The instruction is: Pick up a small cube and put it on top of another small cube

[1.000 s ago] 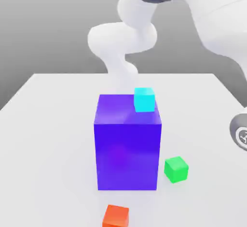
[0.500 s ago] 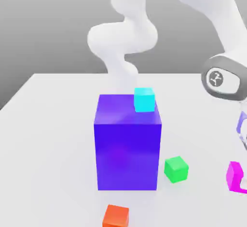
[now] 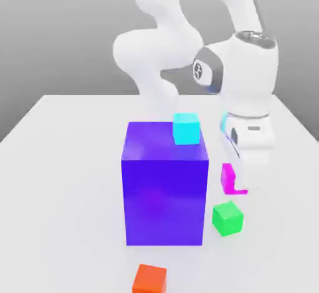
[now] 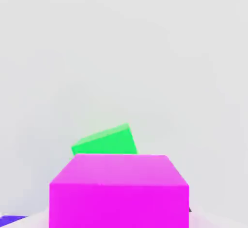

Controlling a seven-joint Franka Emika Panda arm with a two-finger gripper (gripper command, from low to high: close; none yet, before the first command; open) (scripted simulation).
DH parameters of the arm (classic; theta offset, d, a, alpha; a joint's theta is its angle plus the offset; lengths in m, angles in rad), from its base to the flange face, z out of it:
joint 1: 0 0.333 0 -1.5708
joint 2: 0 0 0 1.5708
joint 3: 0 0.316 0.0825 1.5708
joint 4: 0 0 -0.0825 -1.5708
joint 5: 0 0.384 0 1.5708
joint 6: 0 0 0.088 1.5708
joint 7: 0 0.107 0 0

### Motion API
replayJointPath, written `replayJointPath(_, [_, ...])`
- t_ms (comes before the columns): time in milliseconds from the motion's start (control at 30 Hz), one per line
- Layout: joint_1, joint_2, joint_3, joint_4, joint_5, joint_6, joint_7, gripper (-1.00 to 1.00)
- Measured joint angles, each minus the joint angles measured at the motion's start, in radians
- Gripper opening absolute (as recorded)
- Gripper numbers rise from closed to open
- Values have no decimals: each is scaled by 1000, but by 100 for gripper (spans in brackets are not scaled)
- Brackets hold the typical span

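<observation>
White table (image 3: 68,161); gripper (image 3: 240,182) clamped on small cube (image 3: 228,178), above green cube (image 3: 227,217).

A glossy white arm (image 3: 168,42) of rounded segments, a dark grey joint cap, blue light near the wrist

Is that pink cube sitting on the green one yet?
Apart. The exterior view shows the pink cube in the gripper, with white table between it and the green cube below.
</observation>
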Motion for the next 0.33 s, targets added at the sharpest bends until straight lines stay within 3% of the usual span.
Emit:
replayJointPath(233, [2, 173, -10, 3, -19, 169, 11, -100])
replayJointPath(267, [5, 193, -13, 3, -28, 188, 18, 100])
replayJointPath(333, [7, 193, -13, 3, -28, 188, 18, 100])
